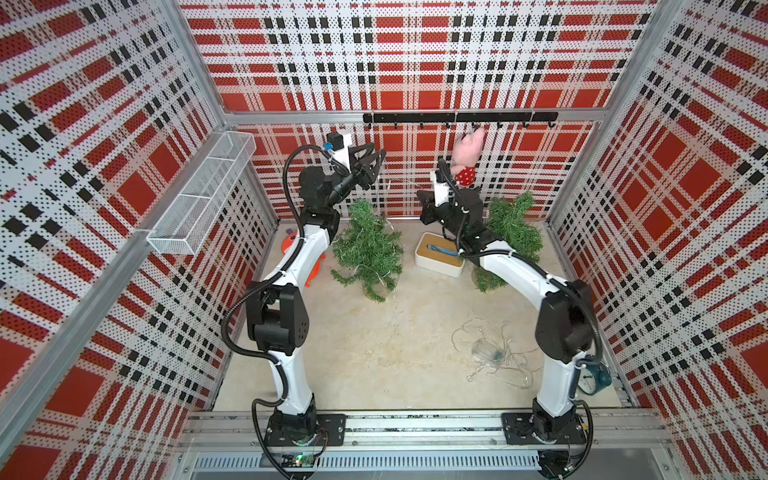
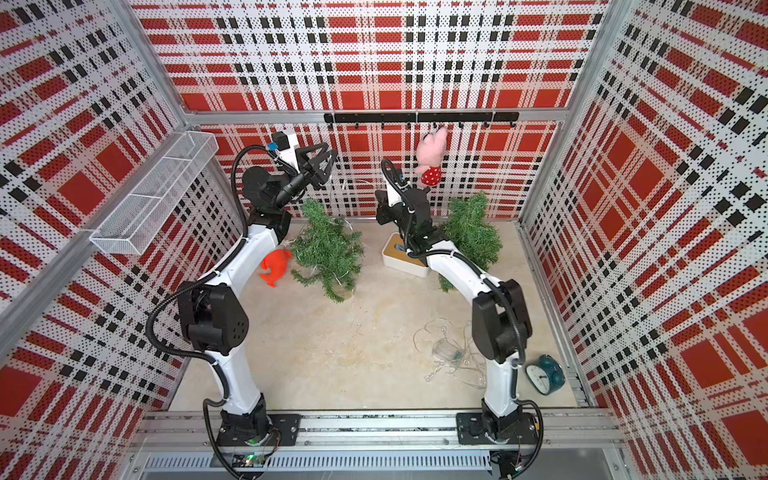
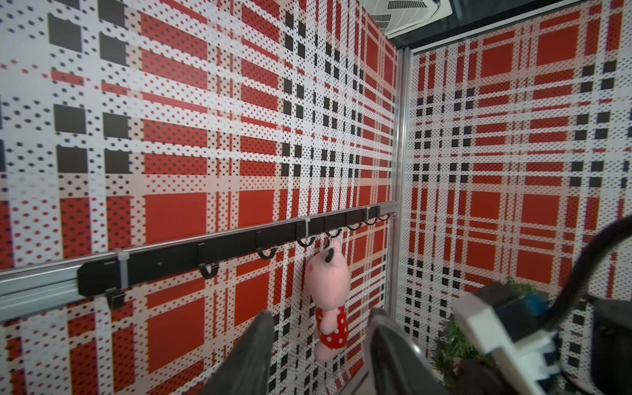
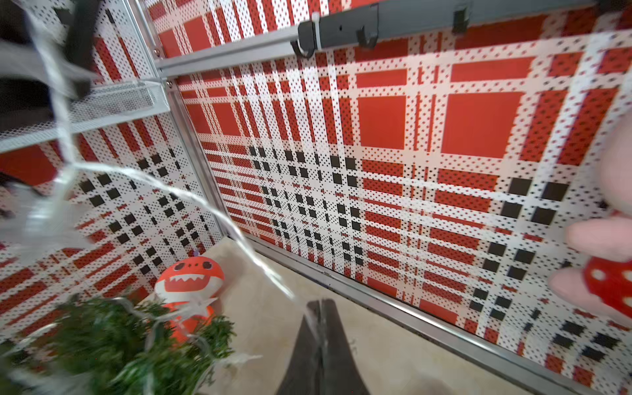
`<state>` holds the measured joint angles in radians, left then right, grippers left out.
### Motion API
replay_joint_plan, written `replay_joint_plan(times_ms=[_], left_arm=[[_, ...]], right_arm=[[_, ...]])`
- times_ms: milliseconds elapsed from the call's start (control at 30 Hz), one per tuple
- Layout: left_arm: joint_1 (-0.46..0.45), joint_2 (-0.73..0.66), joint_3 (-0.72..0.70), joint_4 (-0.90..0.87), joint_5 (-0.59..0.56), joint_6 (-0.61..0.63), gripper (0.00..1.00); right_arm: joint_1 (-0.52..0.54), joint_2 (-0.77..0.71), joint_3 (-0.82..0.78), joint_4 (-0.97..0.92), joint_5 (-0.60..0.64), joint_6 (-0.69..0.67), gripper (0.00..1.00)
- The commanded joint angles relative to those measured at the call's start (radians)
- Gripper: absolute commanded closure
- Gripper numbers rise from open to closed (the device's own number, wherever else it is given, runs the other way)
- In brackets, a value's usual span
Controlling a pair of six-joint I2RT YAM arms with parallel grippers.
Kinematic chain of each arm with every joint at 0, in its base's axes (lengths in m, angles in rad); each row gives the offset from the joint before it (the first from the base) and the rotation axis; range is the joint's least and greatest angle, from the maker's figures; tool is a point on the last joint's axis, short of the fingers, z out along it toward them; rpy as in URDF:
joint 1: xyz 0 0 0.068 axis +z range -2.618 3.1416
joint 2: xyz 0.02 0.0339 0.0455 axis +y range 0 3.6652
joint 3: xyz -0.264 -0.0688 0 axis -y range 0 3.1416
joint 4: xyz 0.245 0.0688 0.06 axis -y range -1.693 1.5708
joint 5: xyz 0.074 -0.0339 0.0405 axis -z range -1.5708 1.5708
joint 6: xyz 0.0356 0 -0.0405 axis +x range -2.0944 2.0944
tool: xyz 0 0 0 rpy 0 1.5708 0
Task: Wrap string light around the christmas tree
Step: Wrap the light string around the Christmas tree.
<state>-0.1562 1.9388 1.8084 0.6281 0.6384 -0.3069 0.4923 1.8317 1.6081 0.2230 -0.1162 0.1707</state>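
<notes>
The christmas tree (image 1: 368, 249) stands at the back left of the floor, seen in both top views (image 2: 328, 249), with strands of the string light (image 4: 205, 205) draped over it. My right gripper (image 4: 319, 307) is shut on one strand, which runs from the tree (image 4: 113, 342) up past my left arm. In a top view the right gripper (image 1: 423, 217) hangs to the right of the treetop. Above the tree my left gripper (image 3: 321, 328) is open and empty, also in a top view (image 1: 381, 166). More string light lies piled (image 1: 492, 353) by the right arm.
A second tree (image 1: 513, 235) stands behind the right arm. A pink plush (image 1: 467, 160) hangs from the hook rail (image 1: 457, 117). An orange shark toy (image 2: 276, 266), a white cork-topped box (image 1: 438, 259), a teal clock (image 2: 544, 374) and a wire basket (image 1: 199, 199) are nearby.
</notes>
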Motion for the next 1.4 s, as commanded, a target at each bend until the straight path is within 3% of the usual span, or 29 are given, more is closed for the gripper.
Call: replay_joint_plan(times_ms=[0,200,333,433,567,700,1033,1167,1267,1367], left_arm=[[0.021,-0.050,-0.001,-0.056,-0.048,0.000,0.40],[0.058,-0.067,0.017,-0.188,-0.118,0.007,0.33],[0.058,-0.089,0.032,-0.347,-0.197,0.081,0.30],[0.058,-0.098,0.063,-0.473,-0.258,0.134,0.28],[0.059,-0.123,0.074,-0.603,-0.312,0.193,0.25],[0.067,-0.137,0.108,-0.797,-0.368,0.268,0.22],[0.093,-0.206,0.045,-0.973,-0.297,0.331,0.19],[0.105,-0.243,-0.027,-0.996,-0.294,0.276,0.19],[0.112,-0.284,-0.092,-0.995,-0.288,0.230,0.18],[0.113,-0.320,-0.135,-0.970,-0.212,0.200,0.17]], right_arm=[[-0.003,-0.167,-0.132,-0.078,0.012,-0.024,1.00],[0.009,-0.421,-0.344,-0.241,0.015,0.000,1.00],[0.115,-0.499,-0.396,-0.431,0.060,-0.048,1.00],[0.240,-0.502,-0.439,-0.476,0.061,-0.026,1.00],[0.418,-0.424,-0.438,-0.394,0.043,0.030,1.00],[0.519,-0.312,-0.374,-0.296,-0.012,0.059,1.00],[0.475,-0.227,-0.343,-0.082,-0.051,0.213,1.00],[0.400,-0.262,-0.417,0.021,-0.057,0.333,1.00],[0.394,-0.267,-0.415,0.031,-0.063,0.326,1.00],[0.391,-0.240,-0.398,0.042,-0.068,0.332,1.00]])
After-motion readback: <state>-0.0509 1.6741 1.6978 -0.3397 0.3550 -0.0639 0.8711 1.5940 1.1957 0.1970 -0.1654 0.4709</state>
